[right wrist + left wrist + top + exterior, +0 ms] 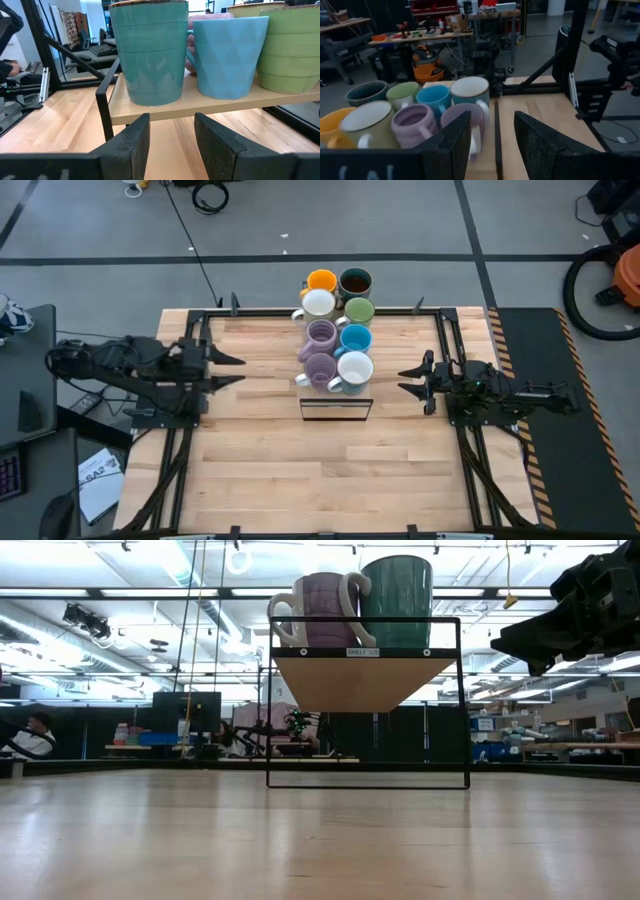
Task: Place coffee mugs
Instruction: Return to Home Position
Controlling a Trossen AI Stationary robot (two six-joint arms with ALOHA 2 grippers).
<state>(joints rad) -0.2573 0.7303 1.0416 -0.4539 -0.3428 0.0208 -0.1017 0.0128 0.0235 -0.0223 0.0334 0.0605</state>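
Up close, the right claw (171, 122) shows its two fingers (129, 145) spread with a clear gap and nothing between them. Dead ahead sits the ribbed teal mug (150, 55) on the shelf (165, 107), with the blue mug (227, 55) just beside it. Across the way, the left claw (232, 369) is spread too and empty, hovering over the worktop's (300, 480) left side. The right one hangs over the right side, and both are well apart from the shelf standing between them. And look at that shelf: eight mugs up there, two rows of four, packed close. Far end first, orange mug (321, 280) beside dark teal mug (355, 281), then pale mug (318, 303) beside green mug (359, 309). Next comes a lilac mug (321, 333) beside the blue one, and at the near end a second lilac mug (319, 367) sits beside the ribbed teal. From the low view, that end pair stands upright on the board, raised above the worktop.
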